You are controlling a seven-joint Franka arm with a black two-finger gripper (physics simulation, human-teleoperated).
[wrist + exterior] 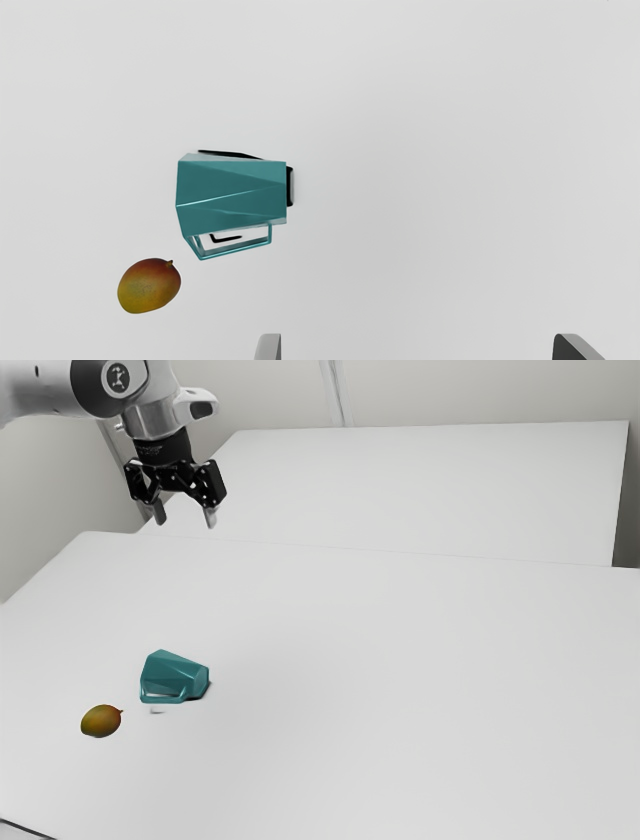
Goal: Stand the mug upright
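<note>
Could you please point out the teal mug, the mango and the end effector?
Teal mug [230, 192], wrist view: on the side of its body.
Mango [149, 286], wrist view: on the middle of its skin.
End effector [185, 521], exterior view: midway between its fingertips.

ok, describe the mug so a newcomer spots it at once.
On the nearer white table, toward the exterior view's left, a teal mug lies on its side. Faceted walls and an angular handle set it apart from the smooth, rounded mango.

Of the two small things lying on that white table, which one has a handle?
The teal, faceted mug, lying on its side: an angular loop handle juts from it. The yellow-and-red oval mango has just a short stem.
</note>
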